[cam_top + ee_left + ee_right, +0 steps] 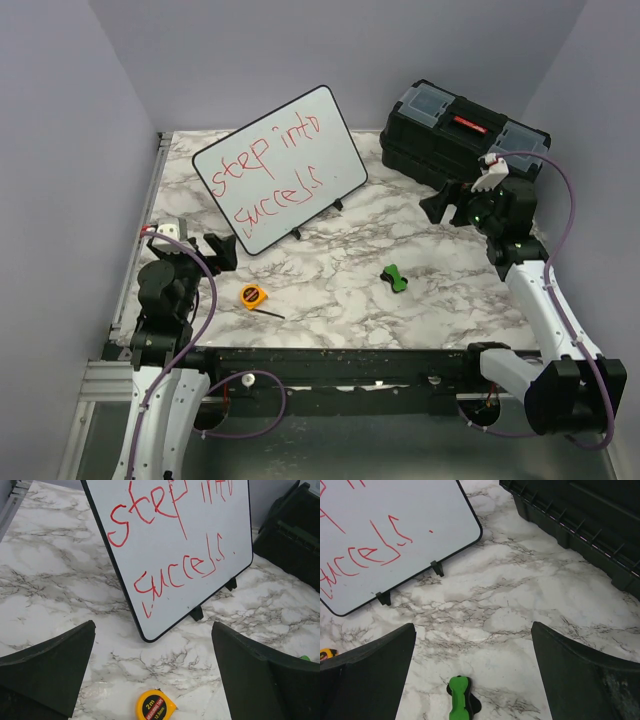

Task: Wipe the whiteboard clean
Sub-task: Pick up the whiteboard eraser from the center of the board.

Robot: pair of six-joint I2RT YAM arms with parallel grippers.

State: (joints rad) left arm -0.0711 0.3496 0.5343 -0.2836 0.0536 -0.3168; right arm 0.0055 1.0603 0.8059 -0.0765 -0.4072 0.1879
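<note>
The whiteboard [280, 168] leans tilted on a black stand at the back left, with red handwriting across it. It also shows in the left wrist view [175, 550] and the right wrist view [385, 535]. A green and black eraser [395, 278] lies on the marble table right of centre, low in the right wrist view [459, 705]. My left gripper [222, 252] is open and empty at the left, in front of the board. My right gripper [440, 203] is open and empty, raised above the table behind the eraser.
A yellow tape measure [253, 296] lies near the front left, also in the left wrist view [155, 706]. A black toolbox [462, 135] stands at the back right, beside my right arm. The marble table [330, 300] ends at a black front rail.
</note>
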